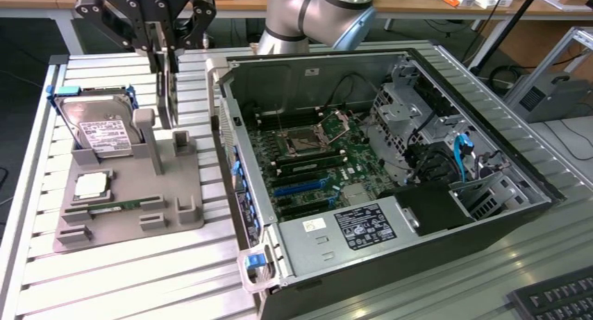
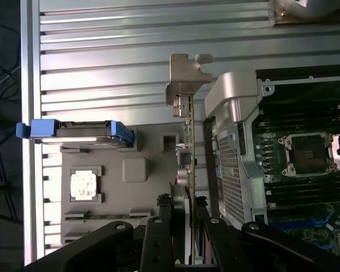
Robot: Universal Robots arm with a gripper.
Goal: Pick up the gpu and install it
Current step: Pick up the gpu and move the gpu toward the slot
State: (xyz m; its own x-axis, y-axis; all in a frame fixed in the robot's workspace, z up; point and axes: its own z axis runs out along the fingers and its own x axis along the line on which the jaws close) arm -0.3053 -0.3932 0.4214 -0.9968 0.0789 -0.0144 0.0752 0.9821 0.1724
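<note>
Black graphics card (image 1: 166, 91) hangs upright, edge-on, clamped between the closed jaws of the arm (image 1: 315, 14). The card is outside the computer case (image 1: 306, 77), just beside the case's outer wall on the exterior view's left. It is over the rear part of the grey holder (image 1: 180, 195). Whether its lower edge touches the holder cannot be told.

In the wrist view the card (image 2: 188, 141) runs parallel to the case wall (image 2: 229, 102). Its silver bracket (image 2: 188, 73) is at the end far from the jaws.

Also in the holder, farther from the case than the card:
- hard drive (image 1: 102, 129) in a blue frame, standing on edge
- square processor chip (image 1: 90, 186), lying flat
- green memory stick (image 1: 116, 207), standing on its long edge

The case lies open on the slatted metal surface (image 1: 139, 271), with the motherboard (image 1: 315, 160) exposed.
</note>
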